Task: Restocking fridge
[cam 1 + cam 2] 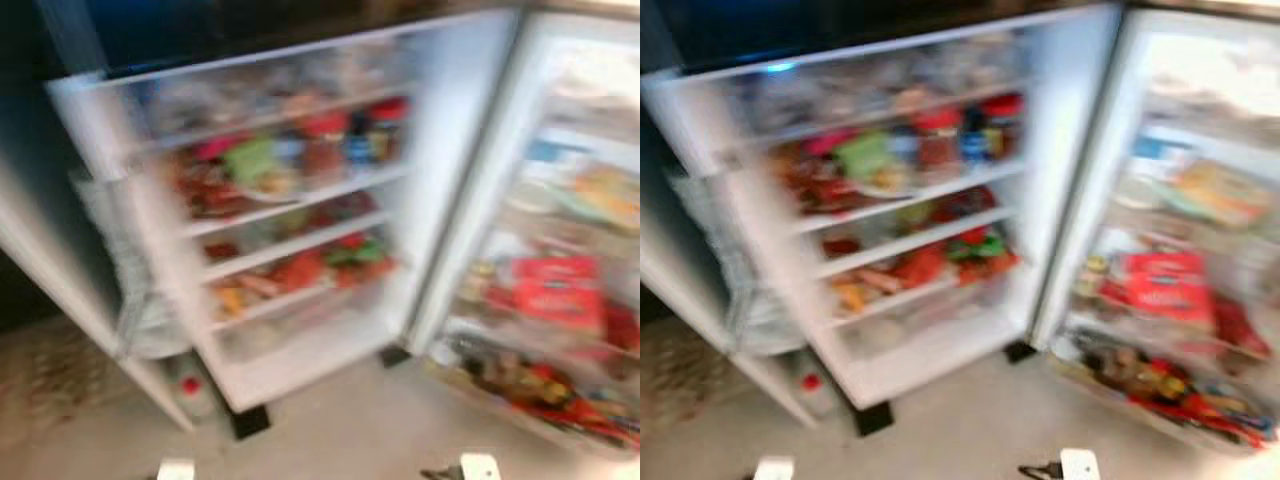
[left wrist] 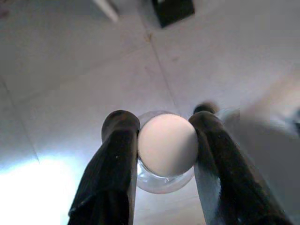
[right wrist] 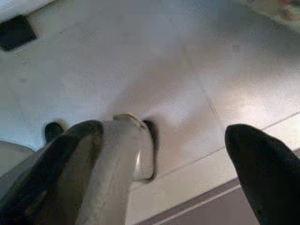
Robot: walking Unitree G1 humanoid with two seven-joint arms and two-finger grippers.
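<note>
The left pincer (image 2: 159, 154) hangs low over the tiled floor (image 2: 70, 84), its two black fingers (image 2: 115, 168) pinching a clear bottle with a white cap (image 2: 166, 143) by the neck. Held this way the bottle hangs below the grip, probably so it can be carried to the fridge and set down standing. The right pincer (image 3: 164, 159) is spread wide with nothing between its tips; a silver part of the arm (image 3: 122, 159) lies beside one finger, and it likely waits free to steady something or shift an item aside.

Ahead, the fridge (image 1: 450, 150) stands open (the head views are blurred, so labels are unreadable). Its inner shelves (image 1: 290, 190) on the left are packed with red, green and blue containers, and a bottle with a red cap (image 1: 190, 385) sits beside the fridge. The open door on the right holds red packages (image 1: 555, 290) and a crowded lower rack (image 1: 1170, 385).

Crowding is the obstacle: few gaps show on any shelf, so finding room for the bottle without knocking its neighbours looks awkward.
</note>
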